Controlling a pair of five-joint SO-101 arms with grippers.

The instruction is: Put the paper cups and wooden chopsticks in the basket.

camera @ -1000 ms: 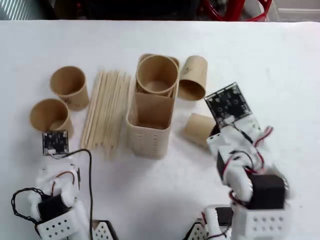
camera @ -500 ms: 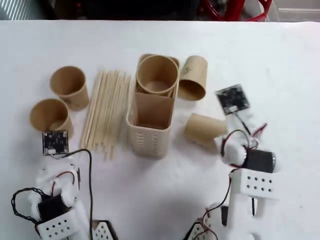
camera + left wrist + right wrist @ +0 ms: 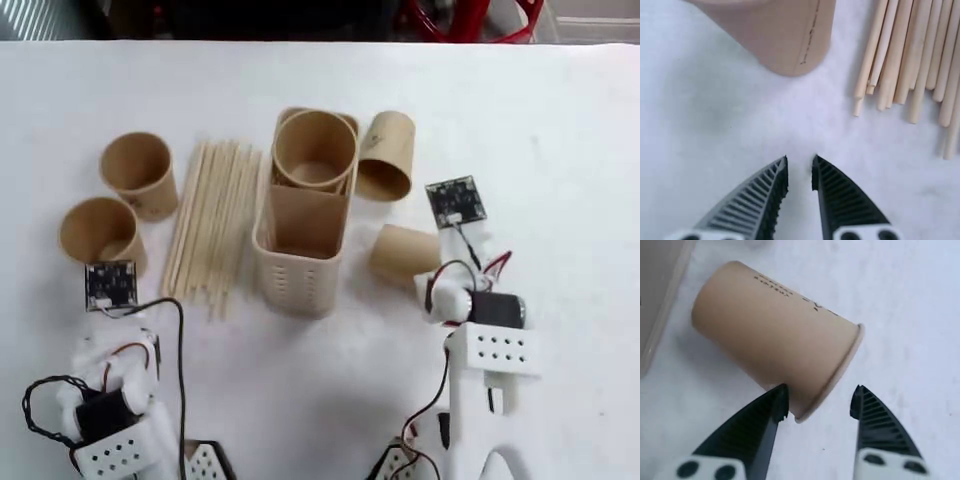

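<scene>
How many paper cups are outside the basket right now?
4: left of the chopsticks, far upright cup and near upright cup; right of the basket, far tipped cup and near tipped cup.

Bright, diffuse light from above washes the white table (image 3: 560, 120) almost featureless in the high view, leaving only a pale grey shadow at the foot of the cream perforated plastic basket (image 3: 298, 275). Ahead of the left gripper (image 3: 800, 169) jaws, a soft shadow pools under the standing tan paper cup (image 3: 775, 35), and thin shadows edge the pale wooden chopsticks (image 3: 905, 55). Ahead of the right gripper (image 3: 818, 402) jaws, the tan paper cup lying on its side (image 3: 770, 355) shades the table faintly. The black ribbed jaws carry a dull sheen.
</scene>
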